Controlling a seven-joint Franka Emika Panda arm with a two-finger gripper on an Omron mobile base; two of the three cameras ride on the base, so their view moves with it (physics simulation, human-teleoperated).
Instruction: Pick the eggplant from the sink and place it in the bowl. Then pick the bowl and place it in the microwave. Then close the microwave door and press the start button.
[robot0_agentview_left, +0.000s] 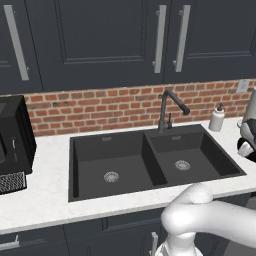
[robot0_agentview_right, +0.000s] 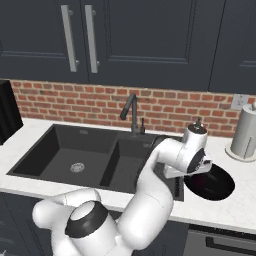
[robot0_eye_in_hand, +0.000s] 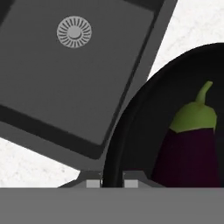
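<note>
The eggplant (robot0_eye_in_hand: 192, 148) lies inside the bowl (robot0_eye_in_hand: 131, 131) – the pincer (robot0_eye_in_hand: 112, 183) straddles its rim at 9 o'clock, fingers narrow.

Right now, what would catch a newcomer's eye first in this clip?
The eggplant, dark purple with a green cap, lies inside the black bowl on the counter right of the sink. The white arm bends over the sink's right basin, its gripper low at the bowl's rim; I cannot tell how its fingers stand. Behind runs a red brick wall.
</note>
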